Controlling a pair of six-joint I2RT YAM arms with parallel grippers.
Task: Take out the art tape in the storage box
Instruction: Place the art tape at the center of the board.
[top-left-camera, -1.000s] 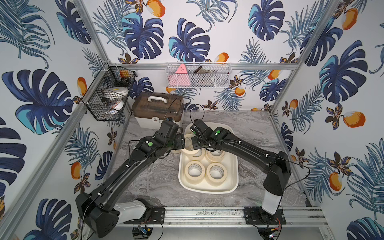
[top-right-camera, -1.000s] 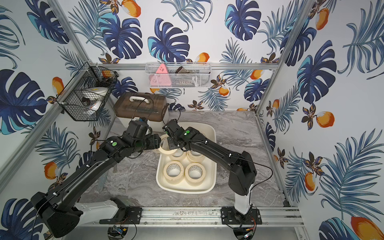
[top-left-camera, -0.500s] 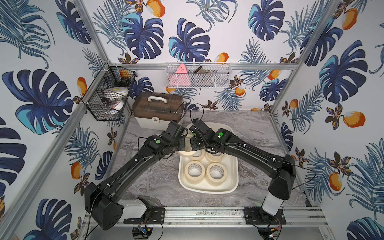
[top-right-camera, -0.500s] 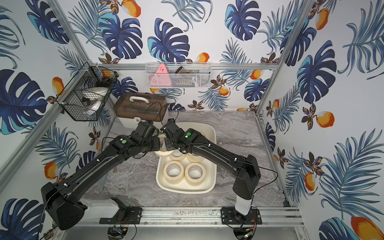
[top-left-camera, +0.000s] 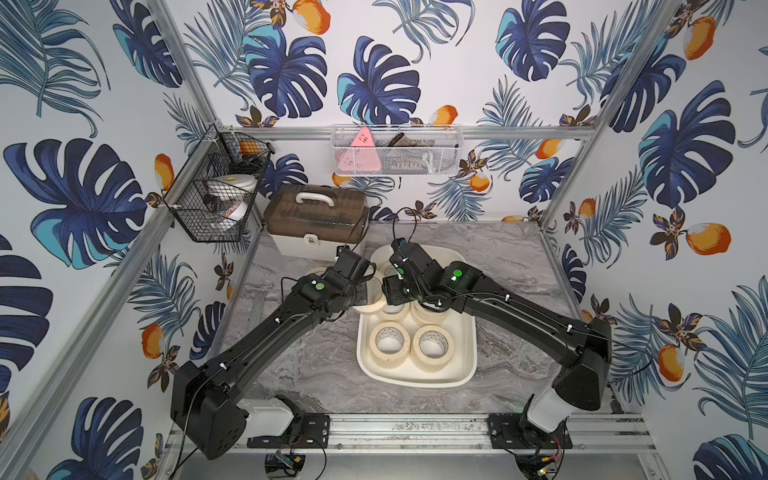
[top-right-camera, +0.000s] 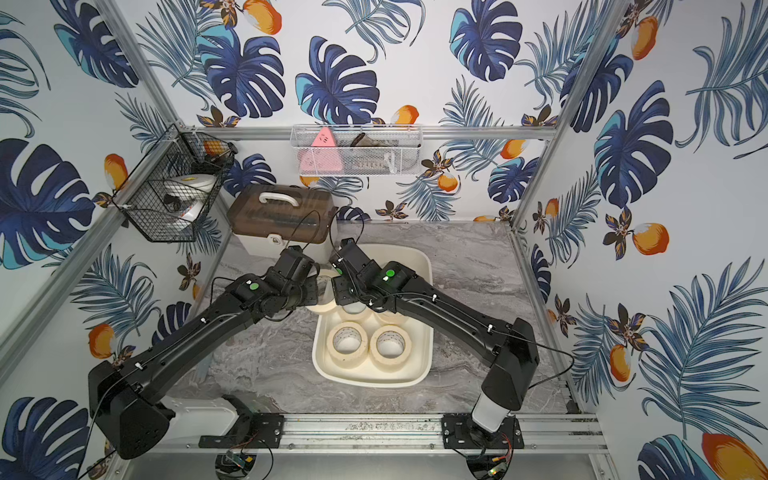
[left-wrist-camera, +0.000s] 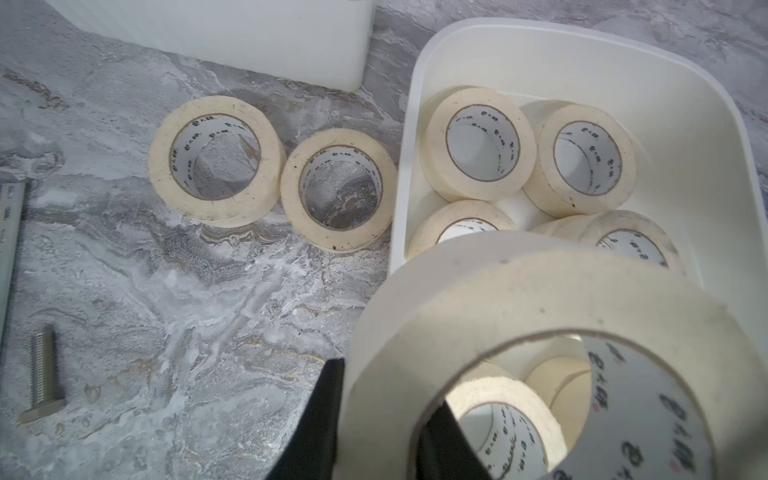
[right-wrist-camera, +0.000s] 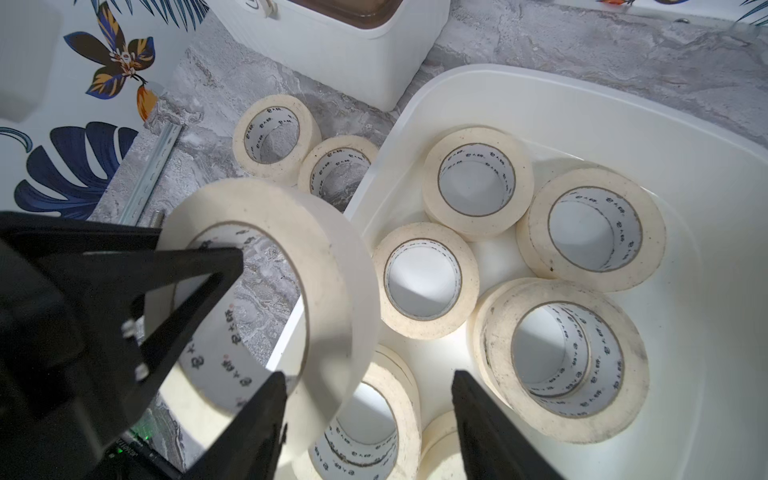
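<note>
Roll (right-wrist-camera: 332, 266) of tape hangs tilted over the box (left-wrist-camera: 623, 75) rim on the left arm's side, its wall clamped in the left gripper (left-wrist-camera: 386, 399), one finger inside the core and one outside. The right gripper (right-wrist-camera: 368, 380) hovers just beside it above the box, jaws apart and gripping nothing, over the other rolls (right-wrist-camera: 424, 233) lying flat inside. Two rolls (left-wrist-camera: 290, 187) sit on the table (left-wrist-camera: 166, 291) just outside that rim, so the set-down spot likely lies outward from the box and nearer the left arm than the right.
</note>
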